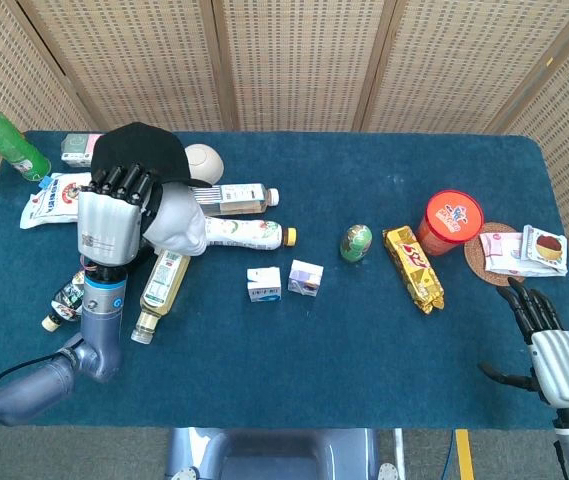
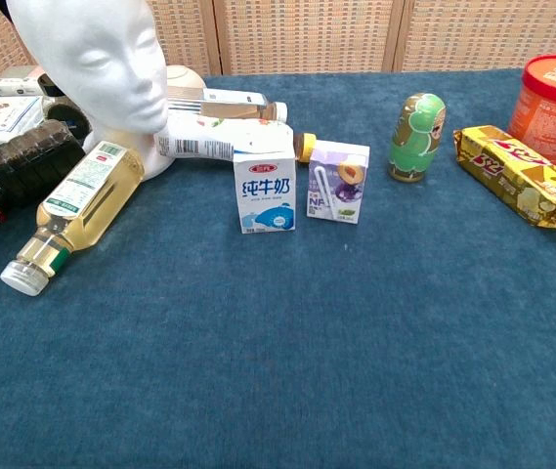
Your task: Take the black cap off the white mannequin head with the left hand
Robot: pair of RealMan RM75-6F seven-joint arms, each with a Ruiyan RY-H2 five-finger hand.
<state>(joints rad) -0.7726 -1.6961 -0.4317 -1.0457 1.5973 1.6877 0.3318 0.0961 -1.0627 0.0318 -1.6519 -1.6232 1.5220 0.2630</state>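
My left hand (image 1: pixel 109 225) holds the black cap (image 1: pixel 144 150) by its edge, raised up and to the left of the white mannequin head (image 1: pixel 179 225). The head's white crown shows bare just right of the hand. In the chest view the mannequin head (image 2: pixel 97 59) stands upright at the far left with nothing on it; neither the cap nor the left hand shows there. My right hand (image 1: pixel 552 352) rests open near the table's front right corner, holding nothing.
A pale oil bottle (image 2: pixel 77 205) and a dark bottle (image 2: pixel 19 166) lie beside the mannequin's base. Two small cartons (image 2: pixel 263 186), a green doll (image 2: pixel 416 137), a yellow snack pack (image 1: pixel 414 268) and an orange tub (image 1: pixel 452 222) stand to the right. A green can (image 1: pixel 4 140) is at the back left.
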